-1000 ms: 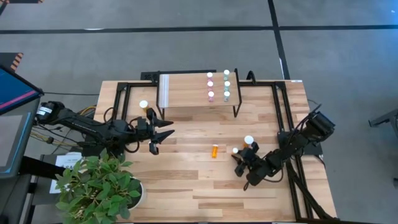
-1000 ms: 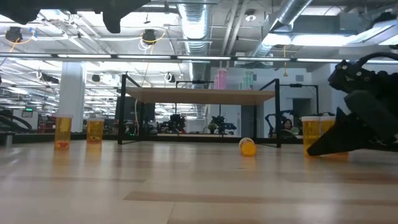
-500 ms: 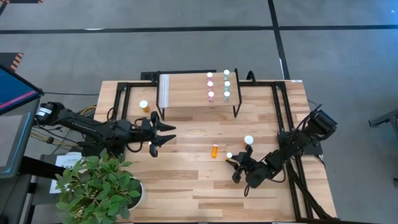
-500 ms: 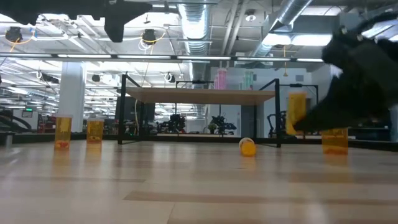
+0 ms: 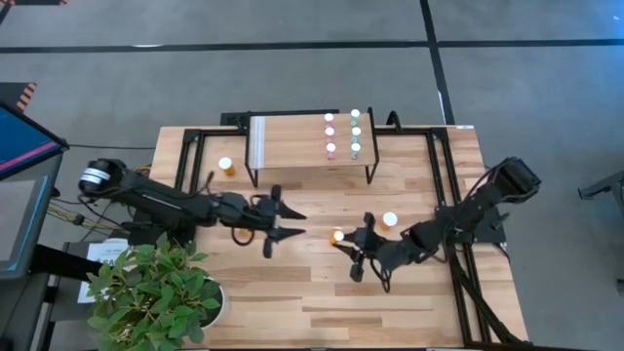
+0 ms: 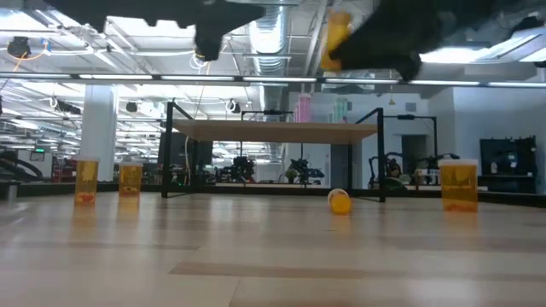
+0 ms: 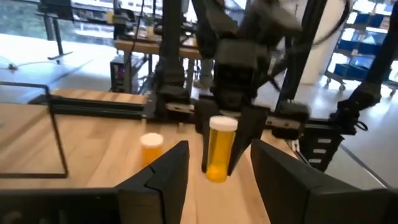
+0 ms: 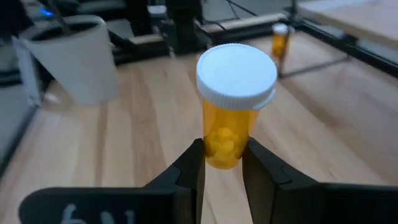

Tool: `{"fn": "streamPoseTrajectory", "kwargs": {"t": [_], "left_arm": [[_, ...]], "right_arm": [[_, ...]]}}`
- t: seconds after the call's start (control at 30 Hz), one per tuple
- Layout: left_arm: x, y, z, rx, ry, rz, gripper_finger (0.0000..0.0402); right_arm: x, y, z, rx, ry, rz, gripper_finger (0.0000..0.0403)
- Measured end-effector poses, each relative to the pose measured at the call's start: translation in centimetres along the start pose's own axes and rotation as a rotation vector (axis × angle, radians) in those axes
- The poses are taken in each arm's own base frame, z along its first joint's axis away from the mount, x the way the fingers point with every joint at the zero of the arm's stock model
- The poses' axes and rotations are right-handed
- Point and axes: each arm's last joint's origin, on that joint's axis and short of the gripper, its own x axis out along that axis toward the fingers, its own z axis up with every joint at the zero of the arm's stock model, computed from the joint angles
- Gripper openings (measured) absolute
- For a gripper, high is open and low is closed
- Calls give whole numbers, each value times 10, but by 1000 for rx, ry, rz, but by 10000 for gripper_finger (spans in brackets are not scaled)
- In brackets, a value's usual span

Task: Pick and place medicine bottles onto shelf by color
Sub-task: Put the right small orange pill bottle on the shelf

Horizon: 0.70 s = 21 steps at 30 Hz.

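Observation:
My right gripper (image 5: 345, 244) is shut on a small orange bottle with a white cap (image 8: 235, 93), held high over the table's middle; it also shows in the low view (image 6: 339, 38). A small orange bottle (image 6: 339, 201) lies on the table straight below it. My left gripper (image 5: 286, 231) is open and empty, just left of the held bottle and facing it (image 7: 219, 149). The shelf (image 5: 302, 141) carries pink (image 5: 330, 134) and green (image 5: 356, 132) bottles standing near its right end. My right gripper pinches the bottle's lower body (image 8: 221, 152) between its two fingers, one on each side. The fingers come about level from the table's right. The bottle stands upright, cap up, lifted clear of the table.
One orange bottle (image 5: 390, 219) stands right of the held one. Another (image 5: 225, 166) stands left of the shelf's legs. A potted plant (image 5: 156, 292) is at the near left corner. Black frame rails (image 5: 439, 185) run along the far and right sides.
My right gripper has lifted the orange bottle off the table, high up, and carried it toward the table's left, over the lying bottle. My left gripper has reached toward the table's right, closing in on the held bottle, and stays open.

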Motion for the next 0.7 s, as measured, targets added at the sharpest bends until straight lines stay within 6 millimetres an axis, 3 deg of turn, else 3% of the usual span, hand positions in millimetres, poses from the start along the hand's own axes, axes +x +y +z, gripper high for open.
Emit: {"fn": "streamPoseTrajectory", "kwargs": {"t": [0.17,0.3,0.47,0.7], "left_arm": [[30,-1,0,-14,71,1,186],[42,-1,-3,-12,116,8,212],[49,-3,-4,-17,105,-34,234],[49,-4,-4,-19,104,-75,231]], "right_arm": [[12,-1,17,18,2,69,99],[17,-1,15,12,27,85,99],[19,0,13,20,27,88,99],[19,0,14,27,18,91,99]]}}
